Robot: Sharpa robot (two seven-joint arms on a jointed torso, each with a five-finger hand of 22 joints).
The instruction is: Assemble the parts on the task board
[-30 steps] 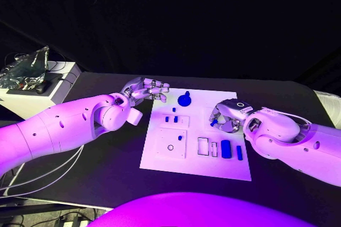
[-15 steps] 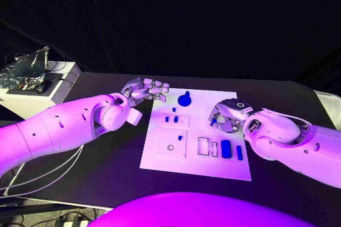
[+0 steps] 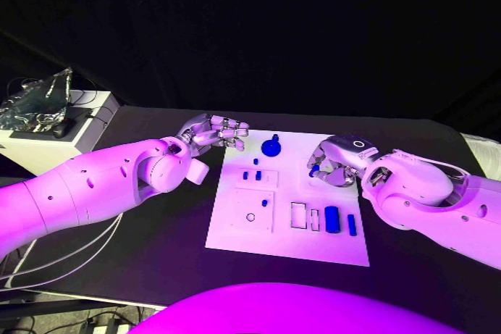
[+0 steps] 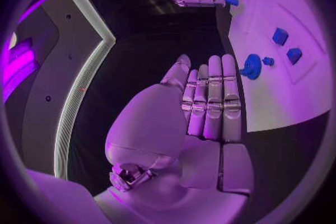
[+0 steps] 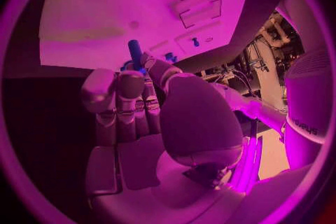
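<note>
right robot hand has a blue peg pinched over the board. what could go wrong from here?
1. The right robot hand holds the peg only at its fingertips; it could slip or tilt before insertion.
2. The fingers hide much of the peg in the head view, so alignment with a slot on the board may be hard to judge.
3. Lowering, the hand could knock the small parts nearby.

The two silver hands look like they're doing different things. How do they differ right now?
The right hand holds a small blue peg in its fingers above the white board; the left hand holds nothing, its fingers straight and side by side. The right hand hangs over the board's right part, while the left hand sits beside the board's far left corner, over the black table. Both are silver, on white arms.
</note>
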